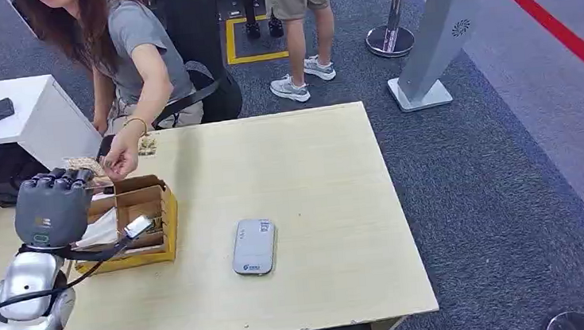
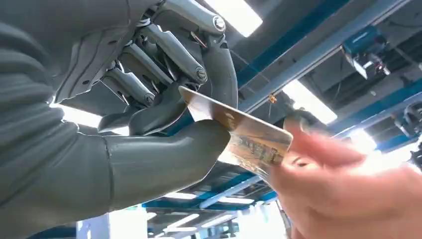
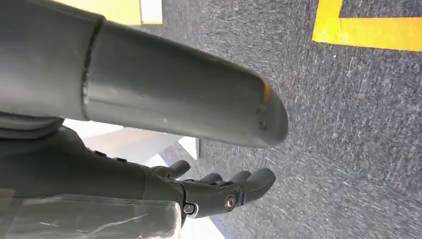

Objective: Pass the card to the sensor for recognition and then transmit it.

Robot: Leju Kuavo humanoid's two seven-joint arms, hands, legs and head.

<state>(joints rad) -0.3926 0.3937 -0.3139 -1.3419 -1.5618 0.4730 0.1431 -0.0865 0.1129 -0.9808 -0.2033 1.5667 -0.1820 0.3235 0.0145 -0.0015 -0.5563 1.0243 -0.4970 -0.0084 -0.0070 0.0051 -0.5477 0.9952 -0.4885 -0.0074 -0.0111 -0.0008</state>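
Left hand (image 2: 164, 99) is pinching a gold plastic card (image 2: 239, 132); a person's hand (image 2: 348, 184) is gripping its other end. Right hand (image 3: 219, 191) is hanging empty, fingers spread.

Left arm (image 1: 15, 313): polished silver shell, rounded segments, thin black cables looped along it behind the wrist. Left hand (image 1: 52, 208): matte grey back with a small green-ringed mark near the wrist; dark fingers (image 2: 174, 47) with bare metal links and round silver screws. Thumb (image 2: 164, 159) thick, smooth grey. Right hand (image 3: 219, 191): same grey thumb, dark fingers with silver screw heads.
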